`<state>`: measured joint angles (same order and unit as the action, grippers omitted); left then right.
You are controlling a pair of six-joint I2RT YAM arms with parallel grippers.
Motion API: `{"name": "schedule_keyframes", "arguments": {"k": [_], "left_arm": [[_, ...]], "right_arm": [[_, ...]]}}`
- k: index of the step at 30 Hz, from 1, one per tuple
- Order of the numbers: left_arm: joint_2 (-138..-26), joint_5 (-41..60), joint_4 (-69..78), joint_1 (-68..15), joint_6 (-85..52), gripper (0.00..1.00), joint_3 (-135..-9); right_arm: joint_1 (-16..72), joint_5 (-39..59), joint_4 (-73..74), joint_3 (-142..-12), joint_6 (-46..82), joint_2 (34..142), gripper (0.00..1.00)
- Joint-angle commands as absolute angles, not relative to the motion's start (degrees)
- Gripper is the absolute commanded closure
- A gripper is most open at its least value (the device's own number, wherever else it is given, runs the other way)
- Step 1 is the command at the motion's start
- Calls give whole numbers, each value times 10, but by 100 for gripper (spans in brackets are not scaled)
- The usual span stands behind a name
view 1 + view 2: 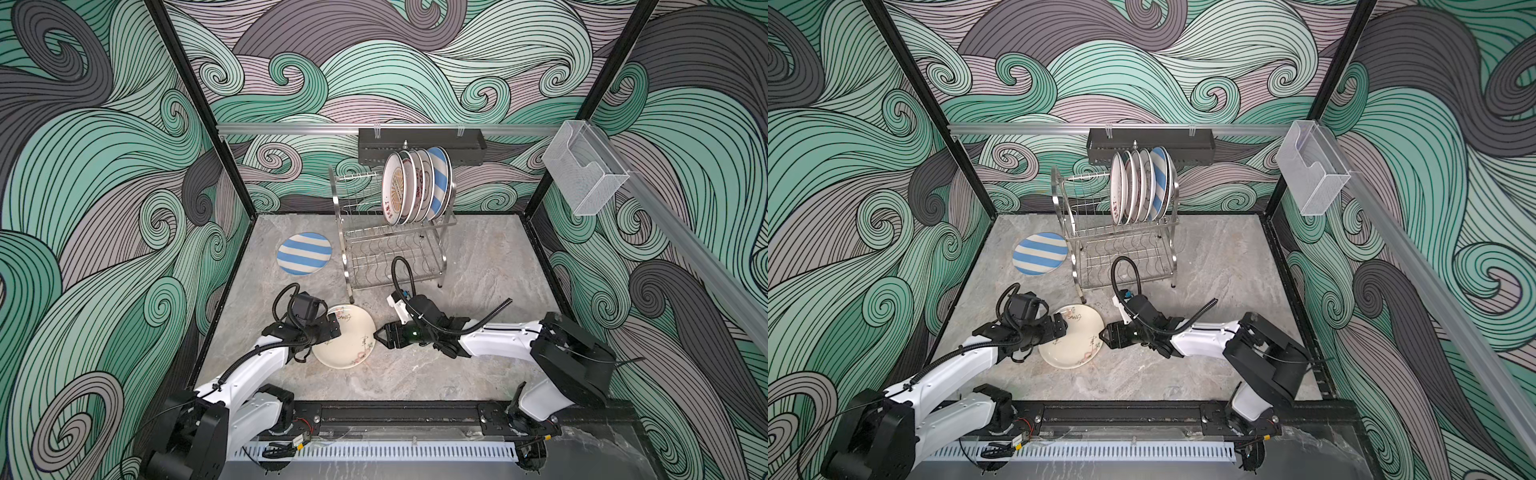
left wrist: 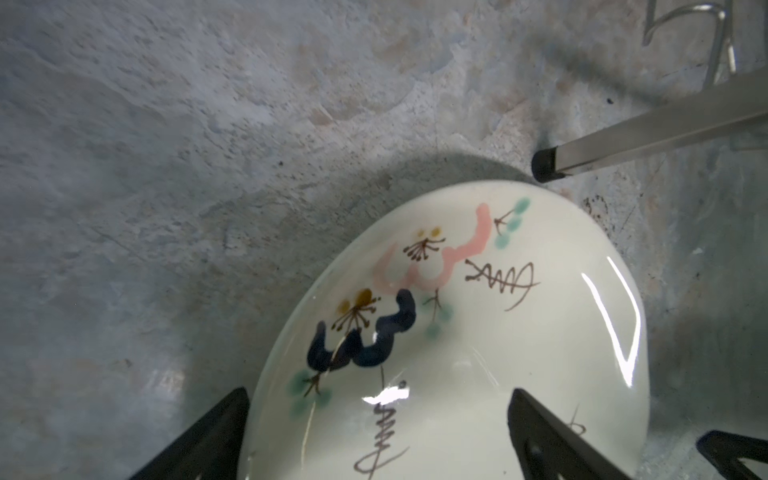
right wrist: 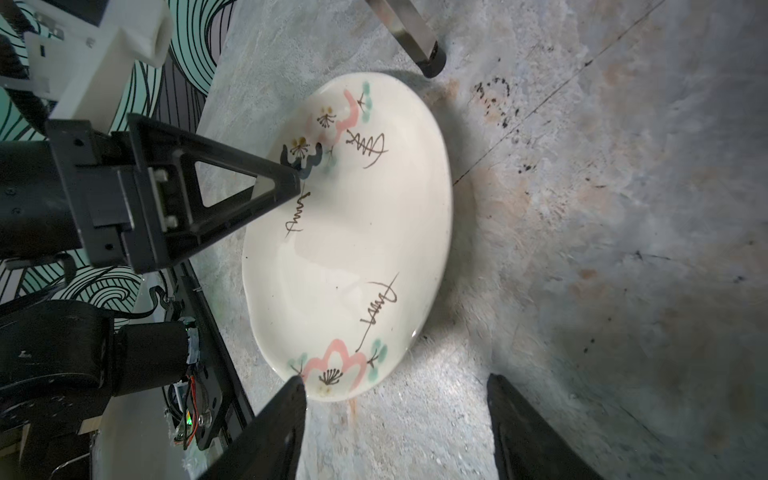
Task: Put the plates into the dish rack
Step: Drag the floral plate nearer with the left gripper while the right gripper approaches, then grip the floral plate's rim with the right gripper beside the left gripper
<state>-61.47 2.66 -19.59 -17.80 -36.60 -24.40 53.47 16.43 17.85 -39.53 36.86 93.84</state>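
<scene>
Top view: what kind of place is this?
Likely a robot test booth, not a kitchen: wave-print walls box in a stone-look tabletop, two robot arms sit at its front, and a dish rack holds plates.

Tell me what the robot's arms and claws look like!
The left arm and the right arm both have smooth white shells with chunky black joints. A ribbed black cable runs along each one. The left gripper and right gripper are black, each with two pointy triangle fingers that have a hole cut through them. A black camera box sits on the left wrist.
</scene>
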Motion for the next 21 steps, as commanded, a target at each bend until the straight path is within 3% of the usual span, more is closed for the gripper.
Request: {"name": "schedule_keyframes", "arguments": {"k": [1, 13, 21], "left_arm": [[-637, 66, -184, -174, -363, 1, -264], [-616, 139, -140, -176, -367, 1, -243], [-558, 161, -121, -179, -379, 1, -193]], "right_arm": [[537, 182, 220, -406, 386, 966, 33], [537, 198, 294, -410, 432, 1038, 37], [528, 204, 372, -386, 485, 1045, 50]]}}
